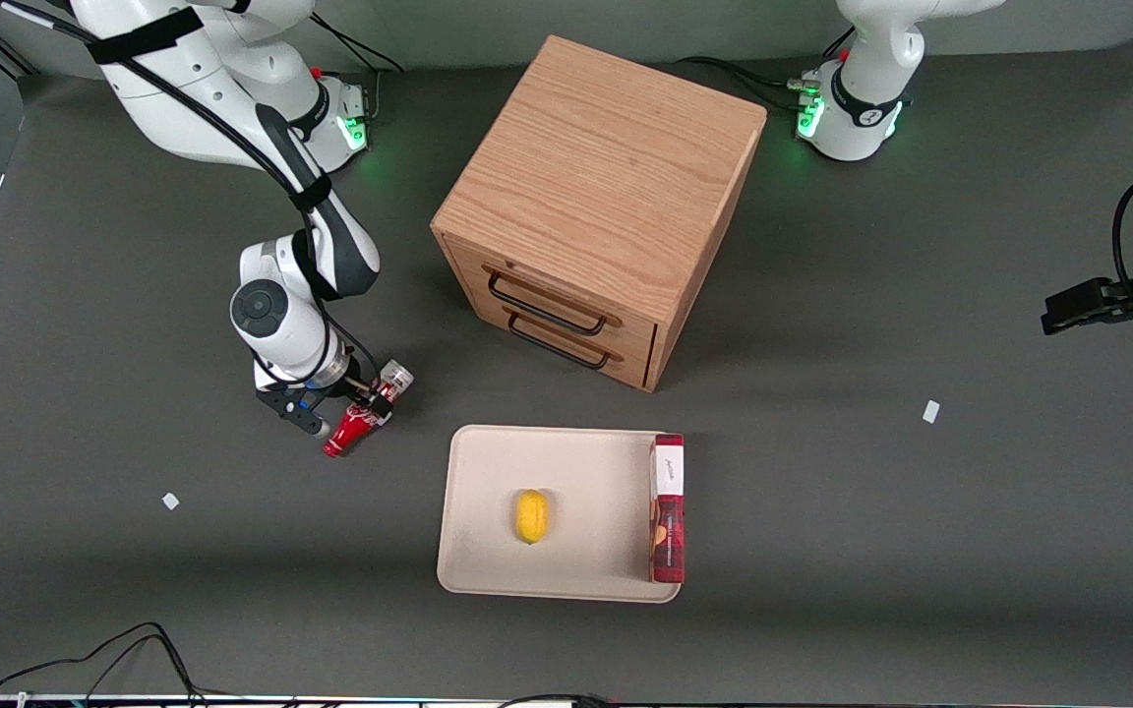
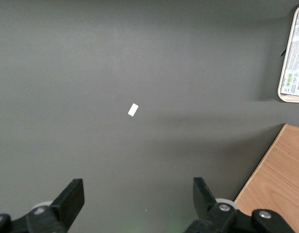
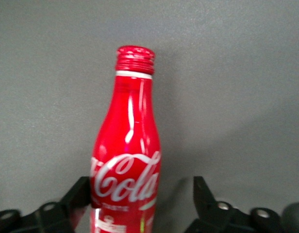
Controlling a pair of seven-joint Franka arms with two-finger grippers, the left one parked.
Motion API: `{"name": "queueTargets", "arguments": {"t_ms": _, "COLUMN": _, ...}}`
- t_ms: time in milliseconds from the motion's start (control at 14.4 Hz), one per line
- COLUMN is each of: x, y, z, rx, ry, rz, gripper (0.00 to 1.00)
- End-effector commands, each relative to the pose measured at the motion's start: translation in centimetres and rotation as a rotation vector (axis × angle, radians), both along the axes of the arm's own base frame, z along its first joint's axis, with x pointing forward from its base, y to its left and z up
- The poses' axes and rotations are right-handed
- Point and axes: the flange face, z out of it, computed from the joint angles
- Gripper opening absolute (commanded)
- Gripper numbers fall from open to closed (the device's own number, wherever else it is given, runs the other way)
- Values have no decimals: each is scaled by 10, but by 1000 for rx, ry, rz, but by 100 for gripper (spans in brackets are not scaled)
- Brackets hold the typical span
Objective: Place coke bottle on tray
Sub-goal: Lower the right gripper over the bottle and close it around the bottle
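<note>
Dark grey bench [image 1: 871, 511] | coke bottle [image 1: 362, 419] lying tilted on it, cap toward the front camera, well apart from tray [image 1: 488, 580], toward the working arm's end | tool [image 1: 348, 413] at the bottle, fingers [image 3: 204, 199] spread either side of its body, contact not discernible | bottle base cut off in the right wrist view | tray already carries a lemon [image 1: 531, 515] and a box [image 1: 667, 506]

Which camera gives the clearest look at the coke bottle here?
The right wrist view: the coke bottle fills it, between the gripper fingers, one apart from it. The front view shows it small; the left wrist view, not at all.
</note>
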Motion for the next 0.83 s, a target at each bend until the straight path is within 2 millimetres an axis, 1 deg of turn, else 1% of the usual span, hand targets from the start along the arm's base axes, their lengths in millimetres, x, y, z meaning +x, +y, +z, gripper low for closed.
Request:
{"name": "queueTargets", "arguments": {"t_ms": 0, "x": 5, "y": 4, "z": -5, "rx": 16, "ry": -22, "rz": -23, "gripper": 74}}
{"name": "queueTargets", "arguments": {"t_ms": 70, "x": 4, "y": 7, "z": -6, "rx": 19, "ry": -24, "rz": -17, "gripper": 59}}
{"name": "queueTargets", "arguments": {"t_ms": 139, "x": 5, "y": 6, "z": -7, "rx": 19, "ry": -24, "rz": -19, "gripper": 35}}
{"name": "queueTargets", "arguments": {"t_ms": 209, "x": 5, "y": 7, "z": -7, "rx": 20, "ry": -24, "rz": -17, "gripper": 19}}
{"name": "queueTargets", "arguments": {"t_ms": 278, "x": 5, "y": 7, "z": -6, "rx": 20, "ry": -25, "rz": -17, "gripper": 7}}
{"name": "queueTargets", "arguments": {"t_ms": 348, "x": 5, "y": 6, "z": -6, "rx": 19, "ry": -24, "rz": -19, "gripper": 0}}
{"name": "queueTargets", "arguments": {"t_ms": 487, "x": 6, "y": 9, "z": -4, "rx": 20, "ry": -24, "rz": -11, "gripper": 0}}
{"name": "queueTargets", "arguments": {"t_ms": 626, "x": 9, "y": 10, "z": 4, "rx": 22, "ry": -31, "rz": 4, "gripper": 0}}
{"name": "queueTargets", "arguments": {"t_ms": 696, "x": 11, "y": 12, "z": 11, "rx": 21, "ry": -23, "rz": 12, "gripper": 0}}
{"name": "queueTargets", "arguments": {"t_ms": 765, "x": 17, "y": 13, "z": 23, "rx": 19, "ry": -13, "rz": 20, "gripper": 0}}
